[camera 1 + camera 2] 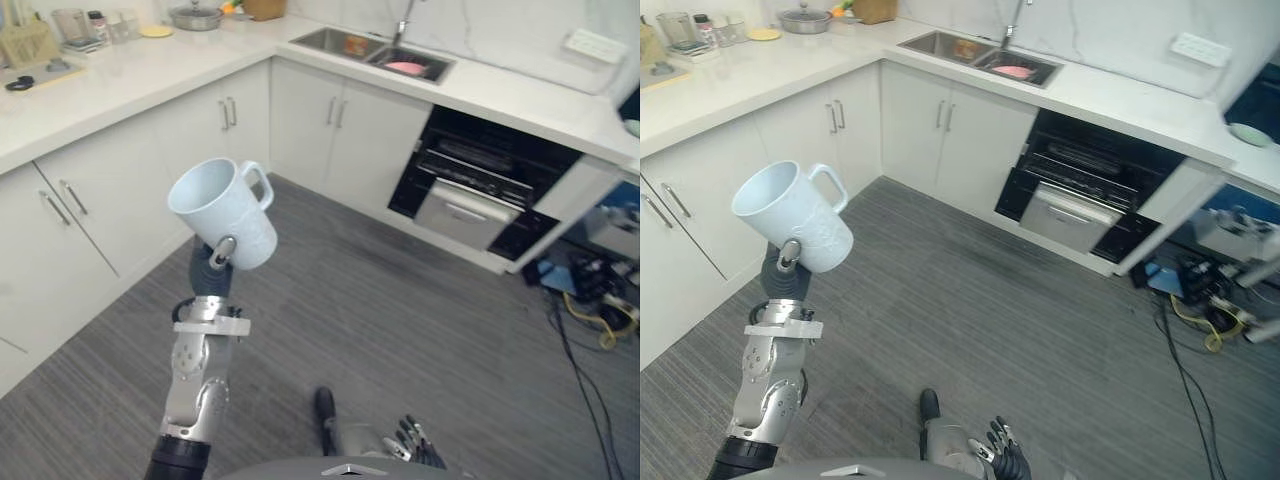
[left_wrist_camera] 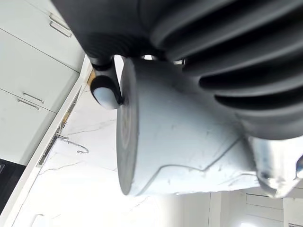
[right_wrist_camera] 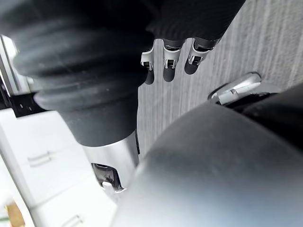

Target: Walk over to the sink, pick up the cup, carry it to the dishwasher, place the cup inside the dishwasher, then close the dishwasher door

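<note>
White ceramic mug (image 1: 224, 212) with a loop handle is held in the robot's left hand (image 1: 210, 268), raised in the air above a grey wood-grain floor (image 1: 400, 300). The hand's fingers are curled around the lower part of the mug, with the thumb pressed against its side. The mug is tilted, its open mouth facing up and to the left and its handle pointing towards the far cupboards. The right hand (image 1: 1005, 462) hangs low by the robot's side, fingers loose and holding nothing. Well beyond the mug, a black dishwasher (image 1: 470, 170) stands open under a white stone bench (image 1: 500, 90), its racks in view. A stainless-steel double sink (image 1: 325, 40) is set into that bench, left of the dishwasher, near the bench's inner corner. White cupboards (image 1: 350, 140) with metal bar handles run beneath the bench.
</note>
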